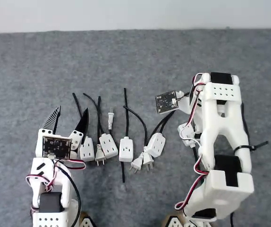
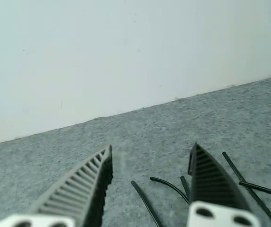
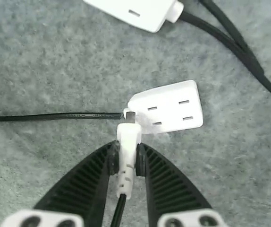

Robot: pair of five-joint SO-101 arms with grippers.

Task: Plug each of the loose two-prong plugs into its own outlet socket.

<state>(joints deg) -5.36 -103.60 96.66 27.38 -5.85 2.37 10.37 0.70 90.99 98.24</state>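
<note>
Writing: there are fine marks on the right arm's camera board (image 1: 166,101), too small to read from here.
Surface: a grey, felt-like counter (image 1: 126,56) with a fuzzy nap all over.
Room: a plain pale wall (image 1: 126,14) stands right behind the counter's far edge.
Right end effector: the right end effector (image 3: 127,149) is clenched on a white plug (image 3: 128,135), one finger on each side of its body.
Plug heading: its long axis is in line with the fingers and its front end points away from the wrist. That end touches a white socket (image 3: 171,111) right where the socket's black cord (image 3: 46,116) comes out. I can't tell whether the prongs are in anything.
Socket face: the slots face the wrist camera; a second socket (image 3: 135,12) lies beyond, apart.
Left end effector: the left end effector (image 1: 72,109) is released, its fingers spread wide with nothing between them, at the left end of the row.
Row: four sockets (image 1: 126,149) lie side by side on the counter, long axes running roughly toward the wall, with cords (image 1: 126,109) leading off that way.
Loose plugs: two loose plugs (image 1: 141,161) lie close together just beside the rightmost socket, prongs toward the arms. A third plug (image 1: 99,156) sits between the two left sockets. A small fourth plug (image 1: 110,119) lies farther back among the cords, its long axis also toward the wall.
</note>
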